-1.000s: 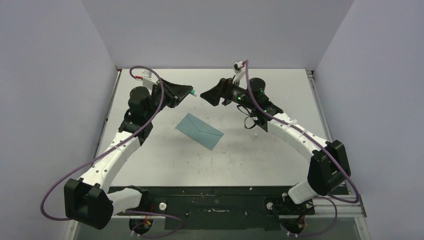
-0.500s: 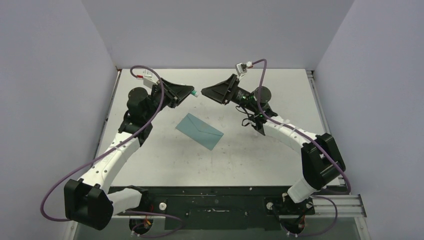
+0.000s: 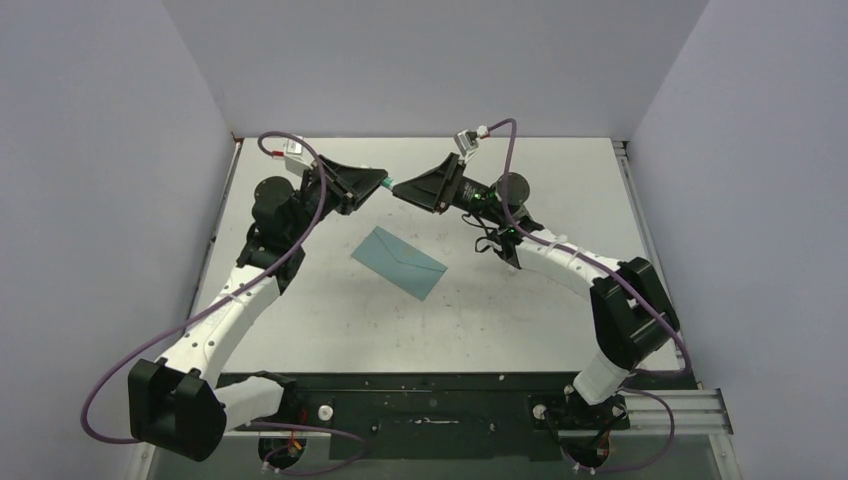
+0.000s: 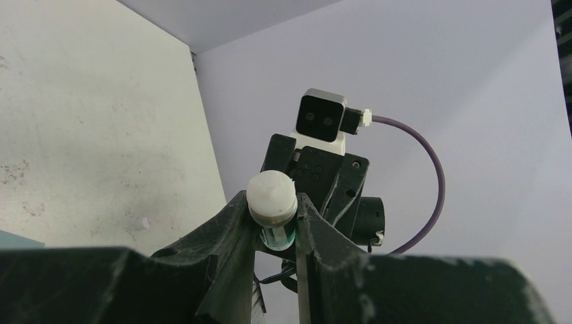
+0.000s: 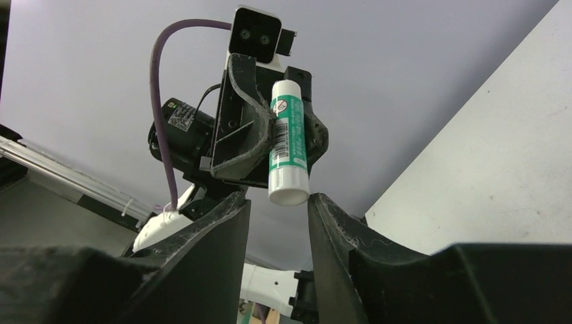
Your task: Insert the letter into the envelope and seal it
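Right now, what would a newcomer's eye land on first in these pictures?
The two black end effectors face each other nose to nose in mid-air at the back. The left end effector grips a white-and-green glue stick, whose white end sits between the right end effector's open fingers. Below them, a flat teal paper envelope lies on the pale table.

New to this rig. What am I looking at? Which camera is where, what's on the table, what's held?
Two robot arms bolted at the near edge of a table. The wide picture is from a fixed camera above and behind them; the other two come from cameras on each wrist, looking past their own fingers. A teal envelope lies flat on the table. The left end effector grips a glue stick; the right end effector, open, is lined up with its white end.
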